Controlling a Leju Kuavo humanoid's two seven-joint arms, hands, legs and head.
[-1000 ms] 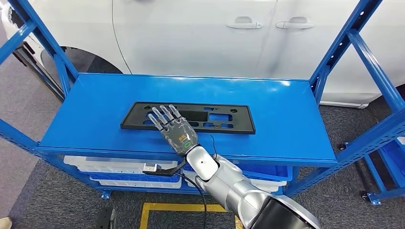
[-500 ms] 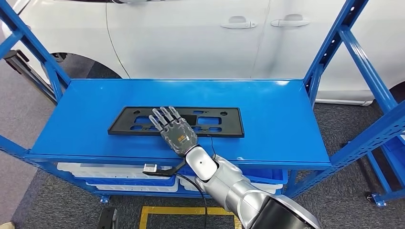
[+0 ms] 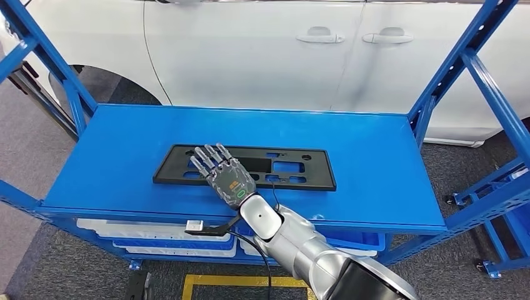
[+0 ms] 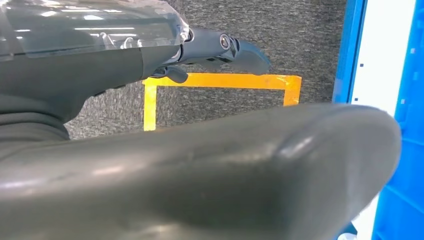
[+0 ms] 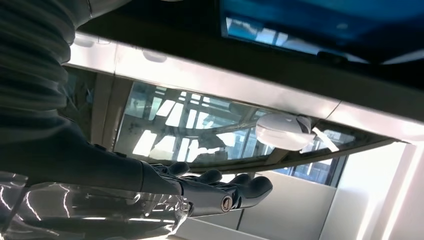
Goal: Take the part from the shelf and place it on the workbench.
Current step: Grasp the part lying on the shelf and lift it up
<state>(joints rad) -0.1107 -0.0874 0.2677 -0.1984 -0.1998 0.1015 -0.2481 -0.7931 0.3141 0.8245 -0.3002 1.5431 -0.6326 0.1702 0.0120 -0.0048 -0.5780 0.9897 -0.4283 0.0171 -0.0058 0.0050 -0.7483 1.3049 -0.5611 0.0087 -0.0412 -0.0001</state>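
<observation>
The part is a flat black plate [image 3: 300, 169] with several cut-outs, lying lengthwise in the middle of the blue shelf top [image 3: 375, 156]. My right hand [image 3: 224, 175] reaches over the shelf's front edge, palm down and fingers spread. Its fingers lie over the left half of the plate's near edge, and it grips nothing. In the right wrist view the right hand [image 5: 215, 192] shows its fingers held straight. My left hand [image 4: 220, 47] hangs low over the floor with its fingers stretched out and nothing in it.
A white car [image 3: 262, 56] stands close behind the shelf. Blue uprights [image 3: 494, 94] slant up at both ends. White and blue bins [image 3: 156, 240] sit on the level below. Yellow floor tape [image 3: 219, 281] marks the carpet in front. Another blue rack [image 3: 506, 206] is at the right.
The whole picture shifted a little left, then back right, so the camera moved. My right hand stays over the plate's near edge with fingers spread; the plate lies where it was.
</observation>
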